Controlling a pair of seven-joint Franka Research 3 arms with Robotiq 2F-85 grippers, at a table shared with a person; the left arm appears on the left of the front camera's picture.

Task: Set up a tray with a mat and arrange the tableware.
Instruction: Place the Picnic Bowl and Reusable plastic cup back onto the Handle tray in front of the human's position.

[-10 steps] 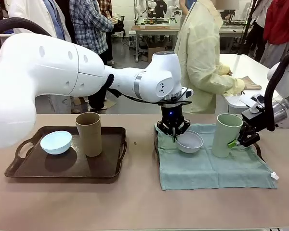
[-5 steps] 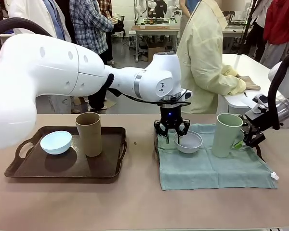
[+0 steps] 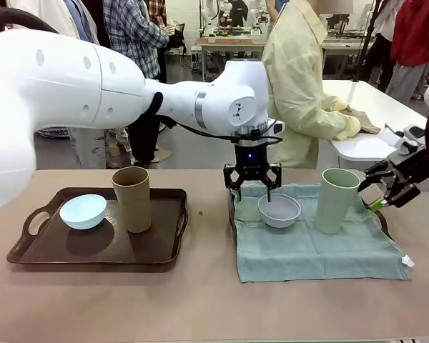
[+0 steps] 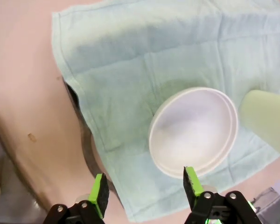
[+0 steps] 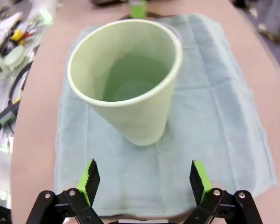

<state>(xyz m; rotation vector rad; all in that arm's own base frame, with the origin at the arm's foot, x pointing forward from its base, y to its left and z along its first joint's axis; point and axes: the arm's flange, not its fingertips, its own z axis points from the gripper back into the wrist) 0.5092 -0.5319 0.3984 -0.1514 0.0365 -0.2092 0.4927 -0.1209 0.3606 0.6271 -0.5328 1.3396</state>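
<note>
1. My left gripper (image 3: 253, 193) has its jaws spread wide and nothing between them. It hangs just over the far edge of the greyish white bowl (image 3: 279, 210).
2. In the left wrist view, one green pad (image 4: 192, 181) lines up with that bowl's rim. I cannot tell from here whether it touches.
3. The greyish white bowl sits upright on the teal mat (image 3: 307, 251), towards the mat's far left part.
4. The mat is draped over a dark tray (image 4: 86, 145). I see only slivers of the tray's rim at the cloth's edges.
5. My right gripper (image 5: 144, 178) is also wide open and empty. In the front view it hangs to the right of the pale green cup (image 3: 336, 201), clearly apart from it.
6. The pale green cup stands upright on the mat, to the right of the greyish white bowl and near it, not touching.
7. On the left side of the table (image 3: 200, 307) lies a second dark tray (image 3: 93, 259) with handles.
8. That tray holds the pale blue bowl (image 3: 83, 211) and, just to its right, the tan-brown cup (image 3: 132, 199), which stands upright.
9. A person in a pale yellow gown (image 3: 300, 86) stands at the far side, turned towards a white table on the right.
</note>
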